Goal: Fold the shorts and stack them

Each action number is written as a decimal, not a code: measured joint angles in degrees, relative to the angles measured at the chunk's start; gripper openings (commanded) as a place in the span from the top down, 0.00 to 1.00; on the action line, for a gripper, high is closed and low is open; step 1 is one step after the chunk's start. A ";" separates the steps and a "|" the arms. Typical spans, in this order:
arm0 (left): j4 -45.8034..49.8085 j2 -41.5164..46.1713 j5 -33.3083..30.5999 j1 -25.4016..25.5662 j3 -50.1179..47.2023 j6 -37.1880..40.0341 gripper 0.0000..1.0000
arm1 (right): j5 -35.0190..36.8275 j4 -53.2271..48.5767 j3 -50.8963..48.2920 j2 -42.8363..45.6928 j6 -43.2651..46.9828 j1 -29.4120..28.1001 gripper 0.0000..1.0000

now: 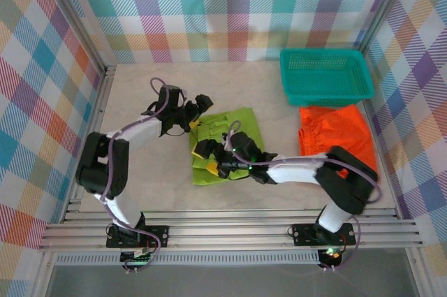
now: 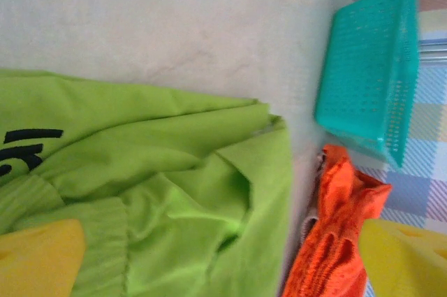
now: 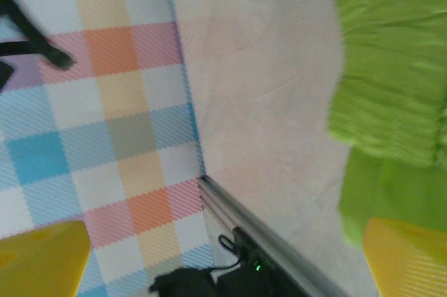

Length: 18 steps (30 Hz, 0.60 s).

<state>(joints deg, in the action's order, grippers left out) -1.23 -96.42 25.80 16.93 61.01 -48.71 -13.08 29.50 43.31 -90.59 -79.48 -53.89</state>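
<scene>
From my seat the biggest thing on screen is the pale surface [image 1: 133,101], boxed in on three sides by plaid walls [image 1: 230,10]. The two arms come next. The left arm [image 1: 105,164] bends up and over toward the middle, and the right arm [image 1: 297,169] reaches leftward across the front of the surface.

Between them lie the lime green shorts [image 1: 241,121], spread roughly flat at the centre with a few rumpled folds. In the left wrist view I can make out their ribbed waistband [image 2: 94,230] and some black lettering [image 2: 28,147] on the cloth. The orange shorts [image 1: 335,133] lie apart from them toward the right wall, flat in the top view. They are just in front of the teal basket [image 1: 327,91], which sits in the far right corner.

The left fingers [image 1: 203,102] hover at the upper left corner of the green shorts, spread wide with nothing gripped. From that wrist camera the yellow pads [image 2: 38,258] sit in the two bottom corners of the view, with green fabric [image 2: 174,171] under the gap.

The right fingers [image 1: 209,169] are over the lower left edge of the green shorts and point toward the left wall. They too stand wide apart and hold nothing. Between their yellow pads [image 3: 408,258] I see bare surface, the foot of the wall and a strip of the green shorts [image 3: 391,66].
</scene>
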 measured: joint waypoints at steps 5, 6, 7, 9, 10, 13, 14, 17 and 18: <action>0.83 8.28 -0.61 0.94 -0.55 0.17 0.00 | -0.72 -10.91 -0.50 15.08 8.48 8.57 0.01; 0.66 9.40 -1.03 1.73 -1.16 0.09 0.00 | -1.36 -12.79 -0.83 16.76 9.75 10.82 0.01; 0.28 10.10 -1.22 2.75 -1.90 -0.11 0.00 | -2.03 -14.21 -1.29 17.70 10.78 13.11 0.01; -0.57 10.27 -1.57 5.22 -3.50 -0.76 0.00 | -3.43 -16.17 -2.67 17.97 11.93 16.74 0.01; -0.81 10.01 -1.81 6.32 -4.42 -1.07 0.00 | -4.24 -17.16 -3.74 17.55 12.37 18.14 0.00; -1.75 8.46 -2.45 8.70 -7.52 -1.90 0.00 | -6.43 -18.64 -6.84 15.15 12.70 19.89 0.00; -2.19 7.76 -2.58 9.09 -8.46 -2.14 0.00 | -7.08 -18.73 -7.80 14.12 12.68 20.04 0.00; -2.97 5.22 -4.04 9.57 -11.30 -2.47 0.00 | -8.48 -18.51 -10.75 11.19 12.24 20.22 0.01; -3.08 4.35 -4.63 9.57 -12.09 -2.43 0.00 | -8.81 -18.40 -11.93 10.43 12.09 20.22 0.01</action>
<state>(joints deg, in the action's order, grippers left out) -4.32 -92.07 21.17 26.50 48.93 -51.13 -21.89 11.09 31.38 -80.16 -67.40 -33.67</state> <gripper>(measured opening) 0.998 0.994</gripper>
